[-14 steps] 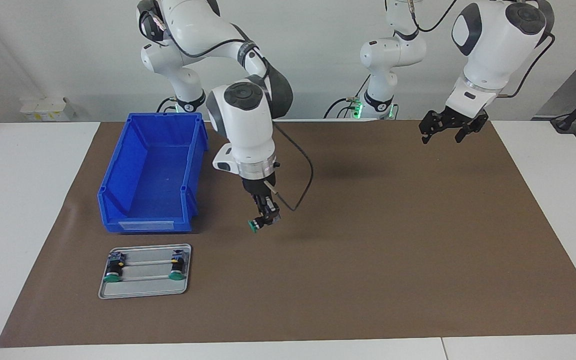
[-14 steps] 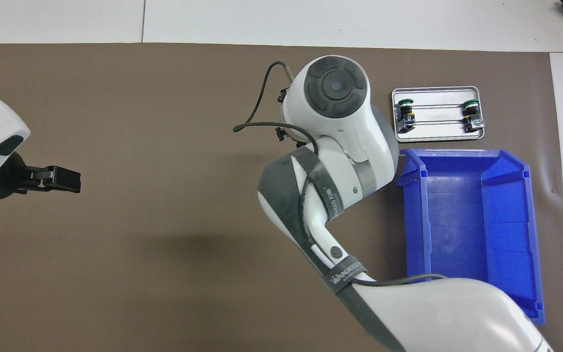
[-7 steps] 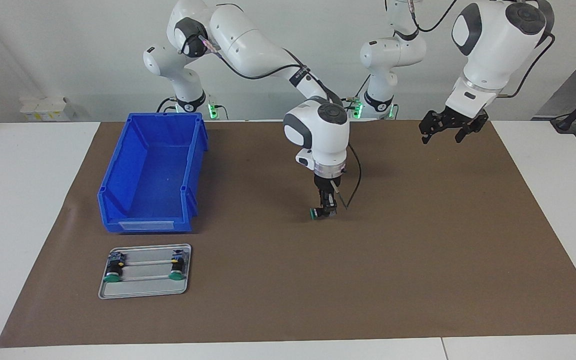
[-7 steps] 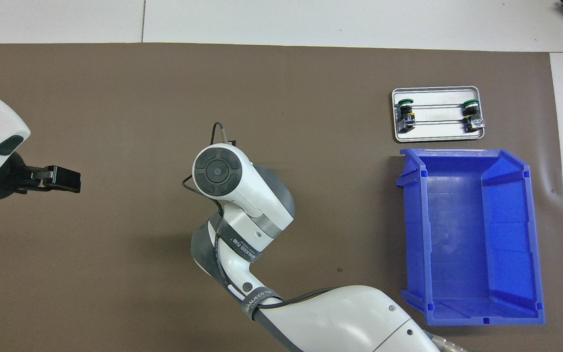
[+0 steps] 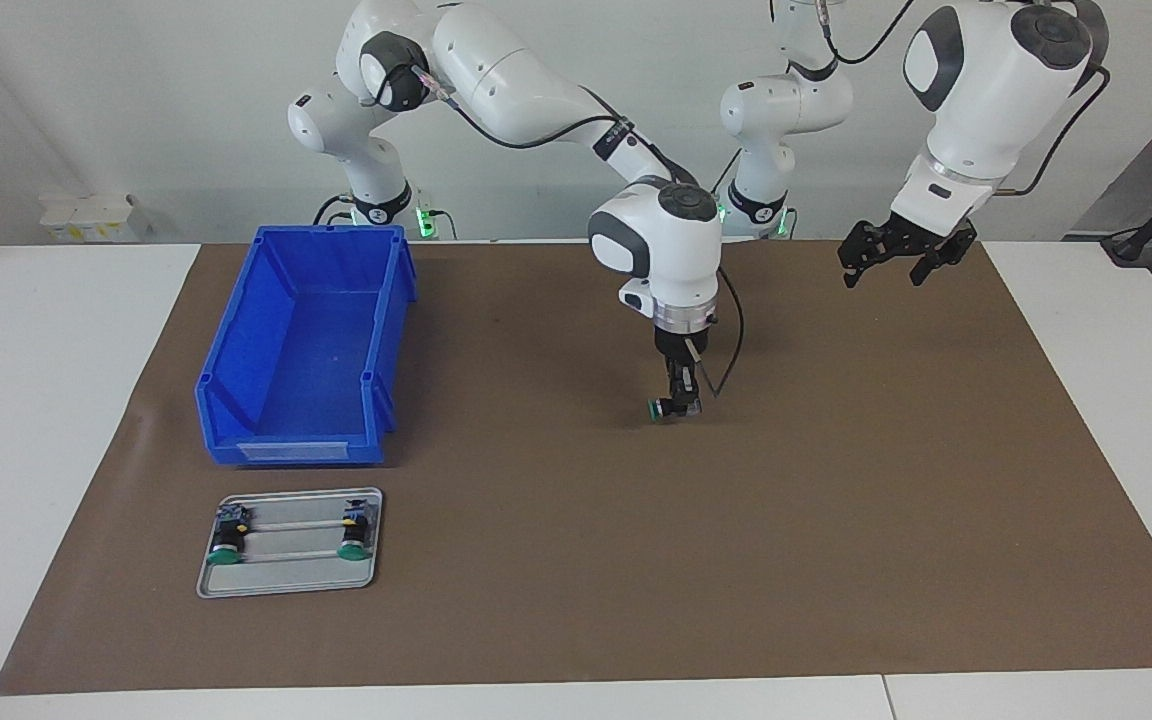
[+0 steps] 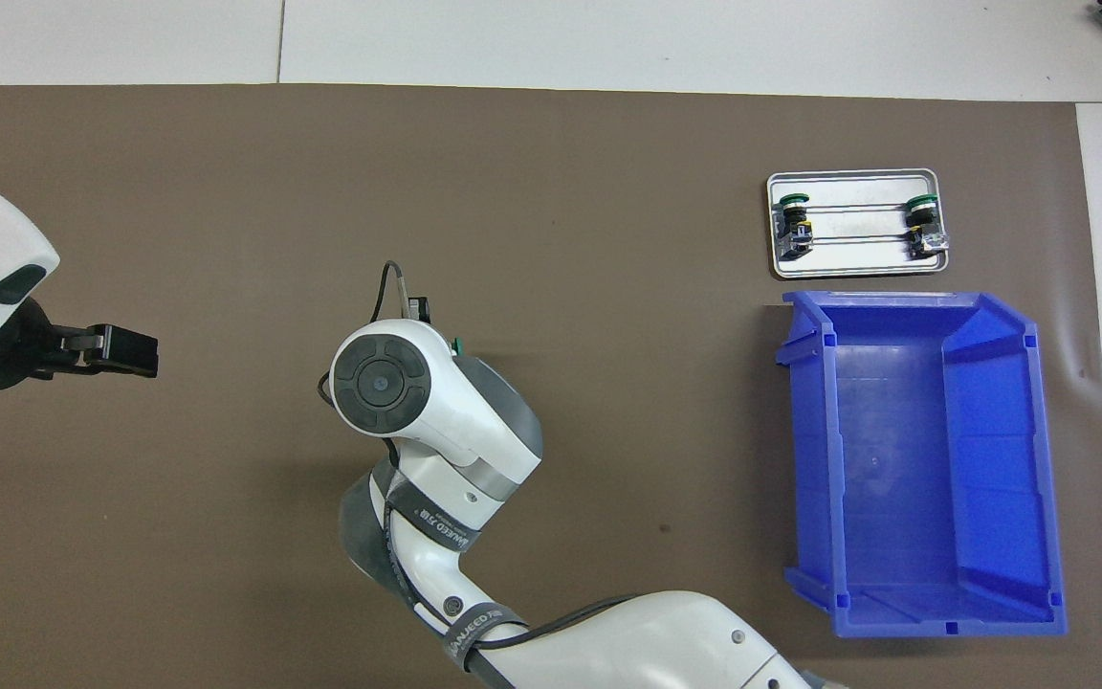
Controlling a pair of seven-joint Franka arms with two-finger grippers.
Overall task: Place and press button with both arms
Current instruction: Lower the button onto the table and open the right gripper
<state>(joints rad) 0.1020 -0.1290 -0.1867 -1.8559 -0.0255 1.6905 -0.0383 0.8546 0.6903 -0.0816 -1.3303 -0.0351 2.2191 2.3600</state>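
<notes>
My right gripper (image 5: 677,404) points straight down over the middle of the brown mat, shut on a button (image 5: 656,409) whose green cap faces the right arm's end of the table. The button hangs very low; whether it touches the mat I cannot tell. From above, the right wrist hides most of it and only a green sliver of the button (image 6: 456,344) shows. The left gripper (image 5: 894,258) waits open and empty, raised over the mat's edge by the left arm's base, also seen as the left gripper (image 6: 130,350) from overhead.
A metal tray (image 5: 286,578) holds two more green-capped buttons (image 5: 225,546) (image 5: 352,541). A blue bin (image 5: 291,452) stands beside it, nearer to the robots. From overhead the tray (image 6: 855,271) and bin (image 6: 814,459) lie toward the right arm's end.
The right arm has carried the button from beside the blue bin toward the middle of the mat and lowered it. The left arm has not moved.
</notes>
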